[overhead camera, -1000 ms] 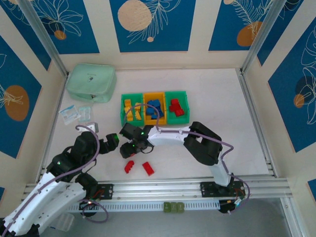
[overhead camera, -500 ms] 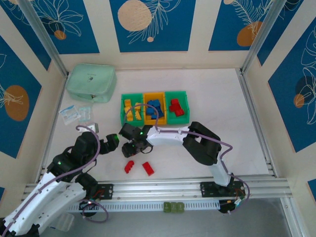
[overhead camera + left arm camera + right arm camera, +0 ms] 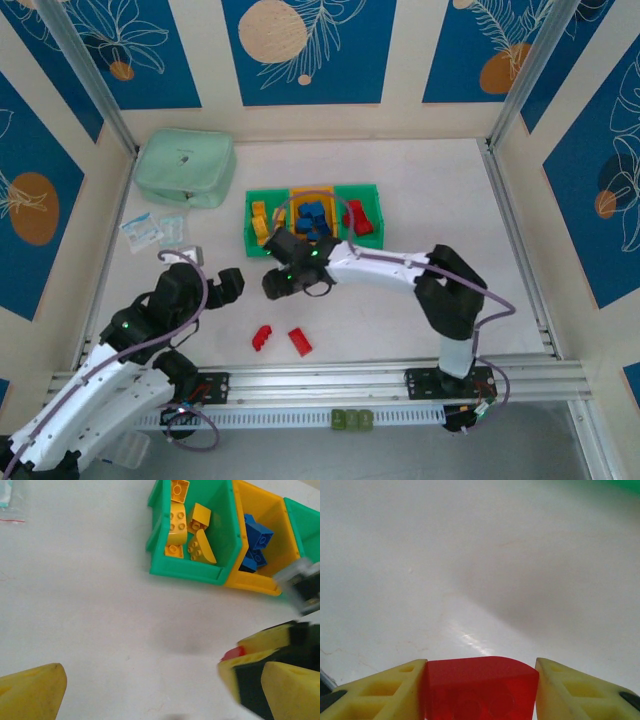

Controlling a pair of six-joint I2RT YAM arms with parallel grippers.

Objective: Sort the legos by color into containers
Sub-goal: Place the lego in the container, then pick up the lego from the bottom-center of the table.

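Right end effector [image 3: 480, 667] closed on a red lego [image 3: 481, 695] and lifted.

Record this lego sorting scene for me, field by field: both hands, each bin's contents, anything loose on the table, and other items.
right hand: shut on a red lego, in front of the bins
left hand: open, holding nothing
left green bin: yellow legos
orange-yellow bin: blue legos
right green bin: red legos
loose on table: two red legos
other items: mint pouch, clear packets
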